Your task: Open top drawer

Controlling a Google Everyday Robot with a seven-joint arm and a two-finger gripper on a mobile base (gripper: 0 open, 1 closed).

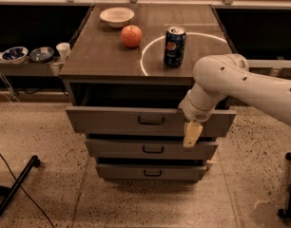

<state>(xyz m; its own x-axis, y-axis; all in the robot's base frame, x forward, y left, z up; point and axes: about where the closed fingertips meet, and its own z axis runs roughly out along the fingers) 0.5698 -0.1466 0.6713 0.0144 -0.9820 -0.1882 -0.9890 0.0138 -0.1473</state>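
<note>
Camera view: top drawer (117, 120) partly out

The top drawer is sitting directly under the countertop (102, 56), its front projecting forward of the countertop's edge. The gripper (192, 134) is hanging below the countertop's front right corner, before that drawer front; its closure state is not showing.
</note>
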